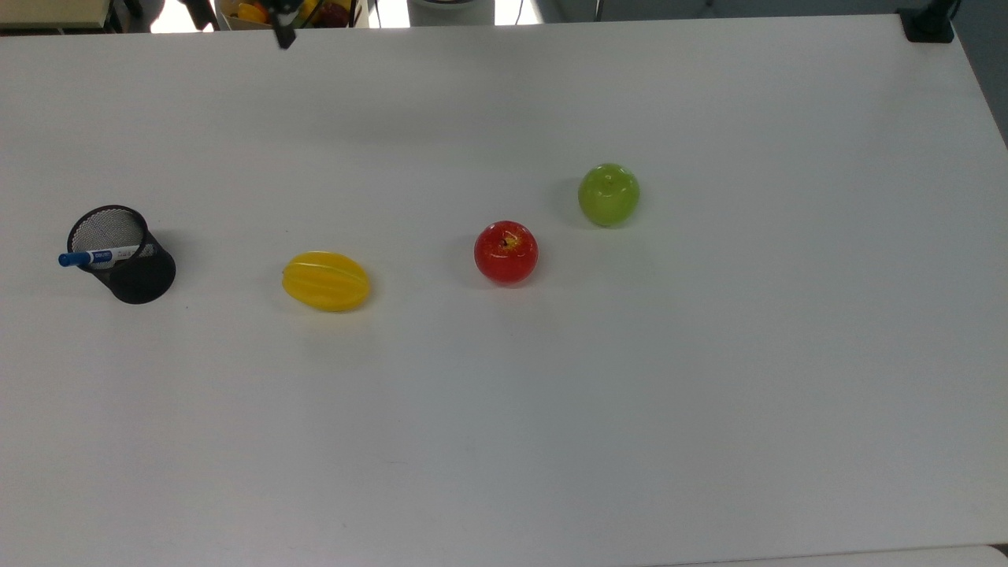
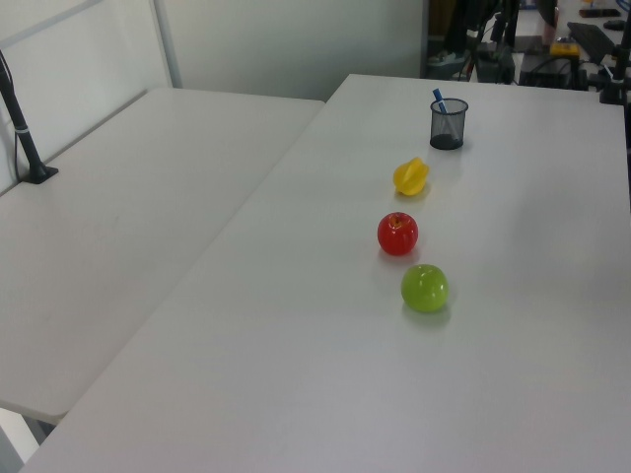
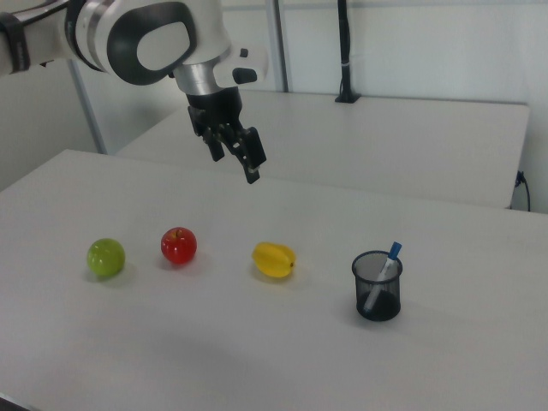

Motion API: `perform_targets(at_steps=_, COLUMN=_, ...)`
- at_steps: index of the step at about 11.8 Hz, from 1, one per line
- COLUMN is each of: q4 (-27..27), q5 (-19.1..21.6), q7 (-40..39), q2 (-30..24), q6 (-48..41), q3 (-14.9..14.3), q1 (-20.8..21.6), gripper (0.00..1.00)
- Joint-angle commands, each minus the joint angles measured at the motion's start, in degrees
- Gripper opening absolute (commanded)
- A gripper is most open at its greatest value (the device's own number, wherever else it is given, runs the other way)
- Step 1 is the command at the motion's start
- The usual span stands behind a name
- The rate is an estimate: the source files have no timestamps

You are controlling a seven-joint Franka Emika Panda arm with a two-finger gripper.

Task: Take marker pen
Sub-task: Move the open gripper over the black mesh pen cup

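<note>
The marker pen (image 1: 102, 256), white with a blue cap, leans in a black mesh cup (image 1: 130, 268) at the top view's left. Its blue cap (image 2: 438, 97) sticks out of the cup (image 2: 448, 124) in the left view. In the right view the pen (image 3: 383, 276) stands tilted in the cup (image 3: 377, 291). My gripper (image 3: 237, 165) hangs high above the table, open and holding nothing. It is nearer the right camera than the yellow fruit (image 3: 274, 259) and well to the right view's left of the cup. One dark fingertip (image 1: 283, 37) shows at the top view's far table edge.
A yellow fruit (image 1: 326, 280), a red apple (image 1: 505, 252) and a green apple (image 1: 609, 194) lie in a row on the white table (image 1: 551, 409). A box of fruit (image 1: 315, 11) sits beyond the far edge. A second table (image 2: 128, 227) adjoins it.
</note>
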Motion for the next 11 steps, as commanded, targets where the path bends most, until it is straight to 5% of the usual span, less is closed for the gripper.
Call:
perform_targets(at_steps=1, q4=-0.02, q5=0.7, q7=-0.98, q2=2.45, q6=9.16, q3=-0.03, q1=-2.54, gripper=1.0)
perform_targets(at_steps=7, q4=-0.02, q5=0.0, q7=-1.42, q2=8.96, q6=27.45, q3=-0.11, q1=-5.36, gripper=1.0)
perform_targets(at_steps=11, q4=-0.02, q5=-4.91, q7=-1.24, q2=14.57, q6=37.9, q3=-0.12, q1=-6.68, gripper=1.0)
